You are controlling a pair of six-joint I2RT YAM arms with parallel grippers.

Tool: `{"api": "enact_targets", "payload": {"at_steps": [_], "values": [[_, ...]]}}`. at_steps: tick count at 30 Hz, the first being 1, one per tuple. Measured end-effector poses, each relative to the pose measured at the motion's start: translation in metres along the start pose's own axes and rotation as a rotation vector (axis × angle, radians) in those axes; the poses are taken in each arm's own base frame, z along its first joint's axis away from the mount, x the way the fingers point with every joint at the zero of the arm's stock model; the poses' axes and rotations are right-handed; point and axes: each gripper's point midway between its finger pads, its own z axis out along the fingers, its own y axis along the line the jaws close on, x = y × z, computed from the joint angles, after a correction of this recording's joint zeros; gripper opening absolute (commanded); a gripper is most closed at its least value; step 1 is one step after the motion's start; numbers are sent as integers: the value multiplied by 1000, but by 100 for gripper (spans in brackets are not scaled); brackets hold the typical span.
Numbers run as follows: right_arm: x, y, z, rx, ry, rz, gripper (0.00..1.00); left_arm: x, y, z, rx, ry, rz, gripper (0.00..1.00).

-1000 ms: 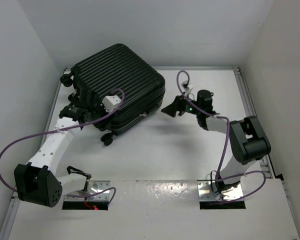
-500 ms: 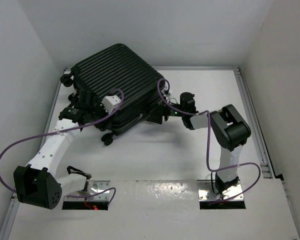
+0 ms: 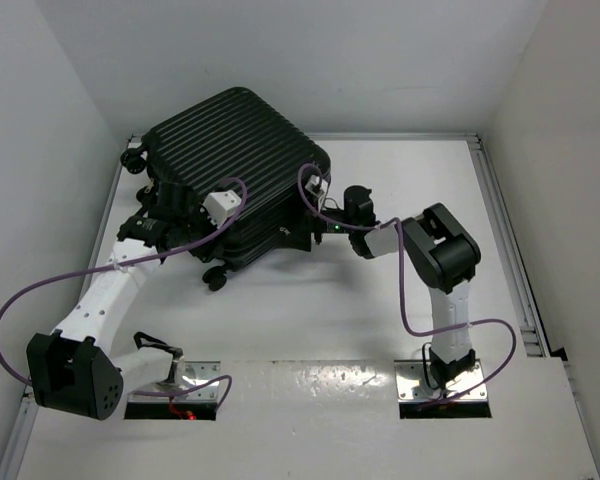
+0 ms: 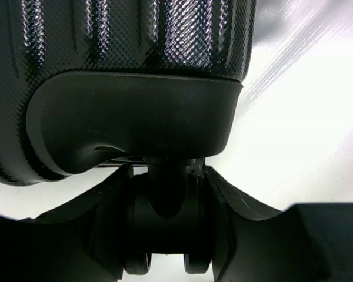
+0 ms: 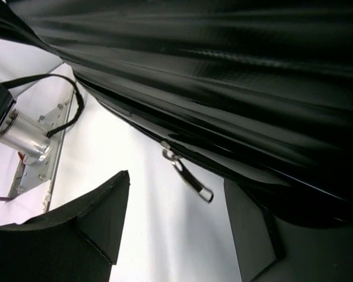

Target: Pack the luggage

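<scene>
The luggage point(image 3: 230, 150) lies on its side at the far left of the white table point(image 3: 310, 320), ribbed shell up and, from where I stand, zipped shut. The left gripper point(image 3: 162, 215) is at its near-left corner. In the wrist view its jaws pinch a small black wheel point(image 4: 167, 217) from both sides, under the corner housing. The right gripper point(image 3: 302, 238) is in against the near-right side, just below the seam, jaws spread and holding nothing. The metal zipper pull point(image 5: 188, 179) hangs in the gap between them, and the right-hand finger point(image 5: 250, 235) sits close under the shell's edge. Another wheel point(image 3: 215, 280) stands on the table. A purple cable point(image 3: 40, 285) loops beside the left arm.
</scene>
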Motion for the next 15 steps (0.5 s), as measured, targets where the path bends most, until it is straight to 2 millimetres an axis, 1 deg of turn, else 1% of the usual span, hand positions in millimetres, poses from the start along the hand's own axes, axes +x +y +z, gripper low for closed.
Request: {"api": "enact_targets", "payload": {"at_steps": [5, 7, 11, 12, 14, 15], "values": [[3, 7, 10, -6, 3, -8, 62, -1, 0, 1, -3, -6, -2, 0], [3, 7, 14, -1, -1, -13, 57, -1, 1, 1, -6, -10, -3, 0], [4, 3, 19, 33, -12, -6, 42, -2, 1, 1, -9, -16, -4, 0], [3, 2, 20, 42, -17, -5, 35, -2, 1, 1, -11, -19, -5, 0], [0, -2, 23, 68, -29, 0, 30, -3, 2, 1, -15, -24, -5, 0], [-1, -4, 23, 83, -34, 6, 24, -3, 2, 1, -17, -26, -9, 0]]}}
